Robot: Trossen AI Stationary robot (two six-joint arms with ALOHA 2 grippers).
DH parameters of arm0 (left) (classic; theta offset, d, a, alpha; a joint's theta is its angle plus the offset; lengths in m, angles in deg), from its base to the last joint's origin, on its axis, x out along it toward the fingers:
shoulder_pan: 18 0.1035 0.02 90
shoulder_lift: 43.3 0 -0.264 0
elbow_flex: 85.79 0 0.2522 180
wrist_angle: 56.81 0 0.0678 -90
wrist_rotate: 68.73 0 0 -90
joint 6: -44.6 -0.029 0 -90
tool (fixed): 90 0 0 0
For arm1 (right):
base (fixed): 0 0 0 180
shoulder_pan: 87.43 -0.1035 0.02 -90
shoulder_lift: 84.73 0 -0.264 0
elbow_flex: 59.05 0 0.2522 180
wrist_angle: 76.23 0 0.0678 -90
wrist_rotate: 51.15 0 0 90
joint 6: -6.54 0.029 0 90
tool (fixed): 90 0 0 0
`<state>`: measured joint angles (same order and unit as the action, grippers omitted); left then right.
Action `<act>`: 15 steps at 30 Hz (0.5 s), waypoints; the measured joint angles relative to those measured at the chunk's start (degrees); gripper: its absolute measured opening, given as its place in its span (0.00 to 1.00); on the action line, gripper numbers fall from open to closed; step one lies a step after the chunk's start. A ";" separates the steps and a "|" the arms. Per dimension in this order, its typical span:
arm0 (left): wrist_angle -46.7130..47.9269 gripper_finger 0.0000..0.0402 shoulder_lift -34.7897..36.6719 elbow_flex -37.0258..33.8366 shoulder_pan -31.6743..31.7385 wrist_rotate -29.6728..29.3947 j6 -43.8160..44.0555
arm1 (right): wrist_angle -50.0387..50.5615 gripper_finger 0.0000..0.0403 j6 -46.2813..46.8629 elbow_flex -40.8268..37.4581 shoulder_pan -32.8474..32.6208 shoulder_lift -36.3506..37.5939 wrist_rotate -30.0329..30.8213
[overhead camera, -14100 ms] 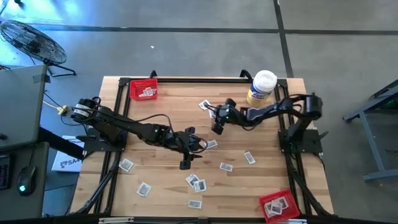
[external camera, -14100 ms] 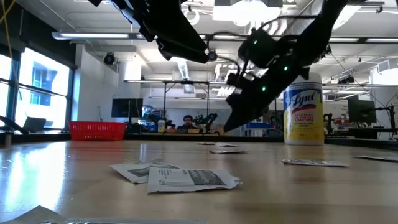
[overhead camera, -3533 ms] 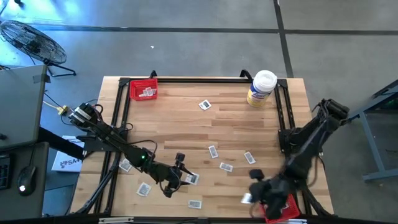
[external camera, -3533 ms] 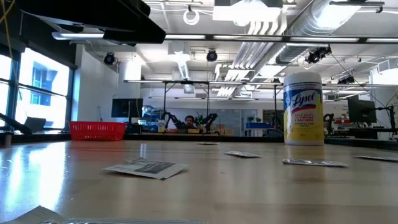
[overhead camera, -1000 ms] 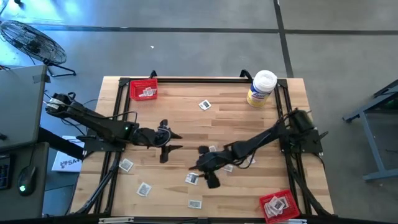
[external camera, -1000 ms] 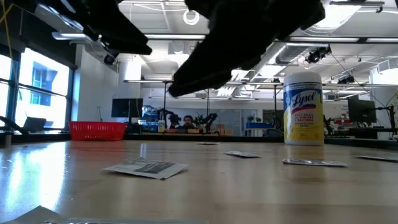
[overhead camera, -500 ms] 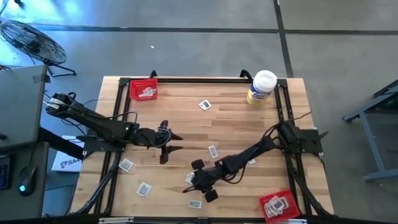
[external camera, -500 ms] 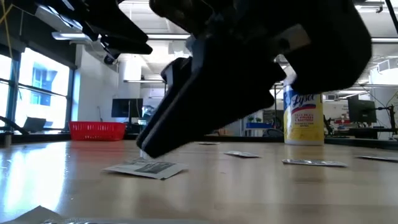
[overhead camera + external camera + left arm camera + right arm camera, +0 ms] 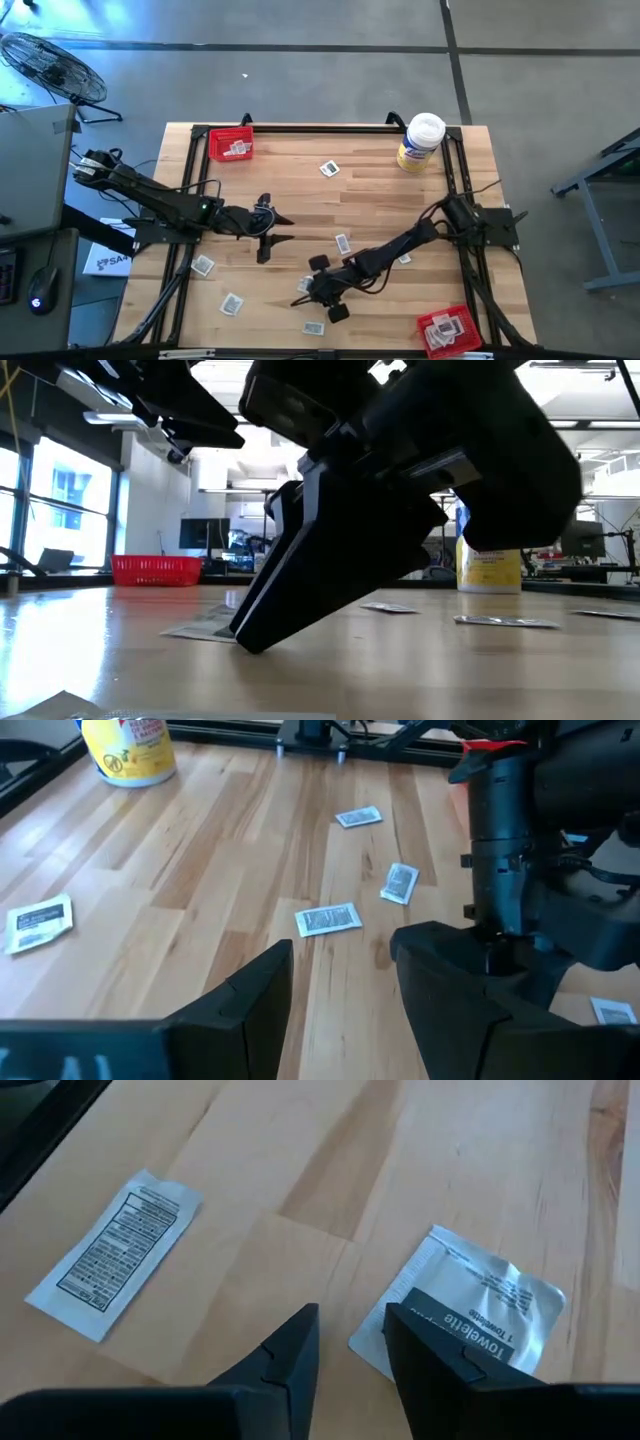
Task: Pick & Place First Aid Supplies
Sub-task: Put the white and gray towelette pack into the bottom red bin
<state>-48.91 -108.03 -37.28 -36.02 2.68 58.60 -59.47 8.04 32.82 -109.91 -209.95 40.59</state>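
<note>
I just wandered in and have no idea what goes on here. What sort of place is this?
Probably a robotics lab or workshop. Two dark robot arms work over a wooden table scattered with small packets, and beyond it the low view shows an open hall with exposed ceiling ducts and equipment benches.

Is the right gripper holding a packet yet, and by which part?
Not yet: the right gripper is down at a packet's edge, fingers not clamped on it.

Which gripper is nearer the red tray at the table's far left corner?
The left. The left gripper hovers mid-table, down and to the right of that red tray in the high view; the right gripper is lower still, at a towelette packet near the front edge.
</note>
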 joint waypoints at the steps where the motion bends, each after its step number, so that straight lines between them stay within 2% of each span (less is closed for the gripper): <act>1: 0.00 0.44 0.00 0.00 0.00 0.02 0.06 | 0.52 0.26 0.00 0.04 0.27 -0.09 0.10; 7: -0.04 0.44 -0.02 0.00 0.00 -0.01 0.46 | 2.24 0.17 0.71 0.18 1.86 -2.26 0.39; 13: -0.17 0.44 -0.04 0.00 0.00 -0.04 0.70 | 2.20 0.03 0.87 0.21 3.11 -2.63 0.72; 15: -0.20 0.44 -0.04 0.00 0.00 -0.26 0.69 | 2.43 0.01 -0.11 0.08 3.61 -2.29 0.92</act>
<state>-49.11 -108.07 -37.28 -36.02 2.42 59.29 -57.04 7.93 32.90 -106.29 -212.25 41.50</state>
